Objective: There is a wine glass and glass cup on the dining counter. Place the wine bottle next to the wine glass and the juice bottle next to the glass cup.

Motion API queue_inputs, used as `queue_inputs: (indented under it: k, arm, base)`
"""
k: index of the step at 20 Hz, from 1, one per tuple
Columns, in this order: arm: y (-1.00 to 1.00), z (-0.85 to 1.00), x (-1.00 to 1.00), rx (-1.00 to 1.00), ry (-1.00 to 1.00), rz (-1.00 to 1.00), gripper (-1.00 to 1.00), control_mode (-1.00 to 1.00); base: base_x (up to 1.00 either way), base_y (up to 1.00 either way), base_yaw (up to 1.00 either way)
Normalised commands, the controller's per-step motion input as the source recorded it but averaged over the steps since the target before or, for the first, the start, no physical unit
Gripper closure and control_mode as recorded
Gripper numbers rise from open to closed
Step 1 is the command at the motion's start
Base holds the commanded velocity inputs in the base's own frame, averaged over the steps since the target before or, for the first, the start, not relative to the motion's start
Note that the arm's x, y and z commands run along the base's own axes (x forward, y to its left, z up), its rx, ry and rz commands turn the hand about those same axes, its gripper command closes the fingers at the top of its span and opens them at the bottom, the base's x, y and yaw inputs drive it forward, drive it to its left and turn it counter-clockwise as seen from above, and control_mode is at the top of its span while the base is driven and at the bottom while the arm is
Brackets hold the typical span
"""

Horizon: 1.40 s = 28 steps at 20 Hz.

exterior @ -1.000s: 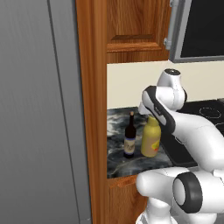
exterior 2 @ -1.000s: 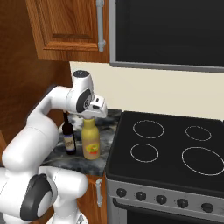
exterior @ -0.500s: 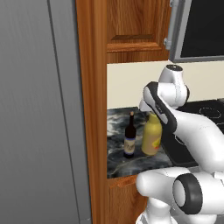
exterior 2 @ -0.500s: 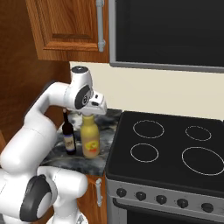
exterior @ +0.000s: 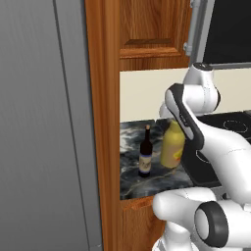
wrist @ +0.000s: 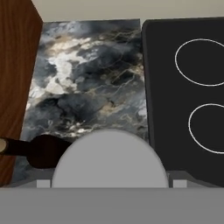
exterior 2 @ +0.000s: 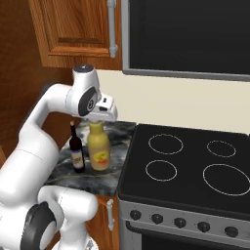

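Two bottles, gripper (exterior 2: pixel 101 118) spread above juice bottle (exterior 2: pixel 99 147), wine bottle (exterior 2: pixel 76 154) beside

White arm bent forward, end effector (exterior 2: pixel 100 118) pointing down, jaws wide

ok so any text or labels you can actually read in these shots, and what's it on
No text can be read anywhere.
wine bottle: pale label, too small and blurred to read.
juice bottle: red and pale patch on the front, no letters that can be made out.
stove: white burner rings and dark front knobs, no visible numbers or marks.
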Motion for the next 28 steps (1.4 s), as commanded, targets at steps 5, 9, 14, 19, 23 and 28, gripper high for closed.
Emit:
queue_inputs:
  k: [5, 9, 14, 19, 23, 28]
  arm:
    - [0.0, 0.21, -0.14, 0.0, -0.06, 0.05, 1.0, -1.0]
    - [0.0, 0.0, 0.0, 0.0, 0.0, 0.0, 1.0, 1.0]
    - [0.0, 0.0, 0.0, 0.0, 0.0, 0.0, 1.0, 1.0]
    - [0.0, 0.0, 0.0, 0.0, 0.0, 0.0, 1.0, 1.0]
    - [0.0, 0.0, 0.0, 0.0, 0.0, 0.0, 1.0, 1.0]
    - [0.0, 0.0, 0.0, 0.0, 0.0, 0.0, 1.0, 1.0]
  base:
    - [0.0, 0.0, 0.0]
    - [0.0, 0.0, 0.0]
    - [-0.09, 0.01, 0.0]
    - [-0.46, 0.0, -0.06]
    - [-0.5, 0.01, -0.19]
    - [-0.55, 0.0, -0.26]
